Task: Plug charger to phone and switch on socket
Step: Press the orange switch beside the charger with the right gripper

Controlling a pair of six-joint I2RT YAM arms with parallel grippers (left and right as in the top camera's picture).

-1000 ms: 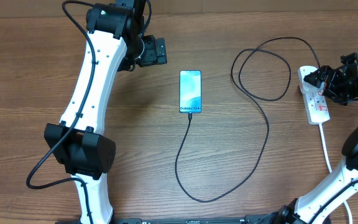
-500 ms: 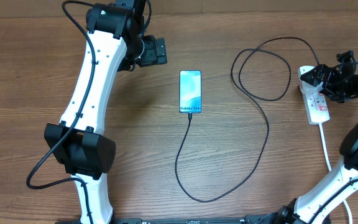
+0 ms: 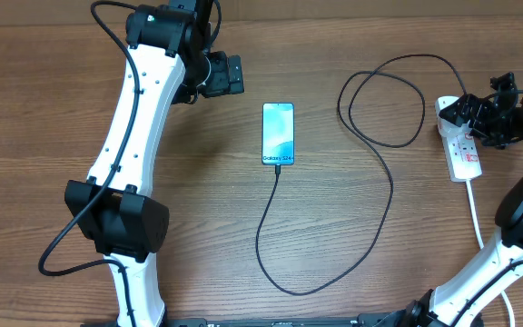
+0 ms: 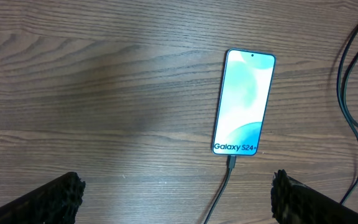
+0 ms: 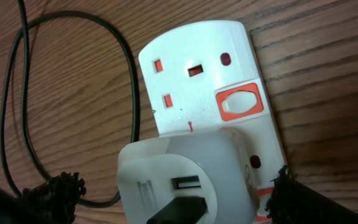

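Note:
The phone (image 3: 278, 133) (image 4: 243, 102) lies flat mid-table, its blue screen lit. The charger cable (image 3: 391, 191) runs from a connector tip (image 4: 230, 163) at the phone's bottom edge, loops round the table and ends at a white adapter (image 5: 185, 180) in the socket (image 3: 466, 156) (image 5: 197, 81). A black plug (image 5: 179, 213) sits in the adapter. My right gripper (image 3: 476, 118) (image 5: 176, 186) hovers open over the socket's far end, one finger on each side of the adapter. My left gripper (image 3: 234, 75) (image 4: 176, 186) is open and empty, up left of the phone.
An orange-red rocker switch (image 5: 238, 102) sits beside an unused outlet on the socket. The socket's thick white cord (image 3: 476, 213) trails toward the front right. Cable loops (image 3: 379, 100) lie between the phone and the socket.
My right gripper has shifted slightly toward the far end of the socket. The left arm, phone and cable have not moved.

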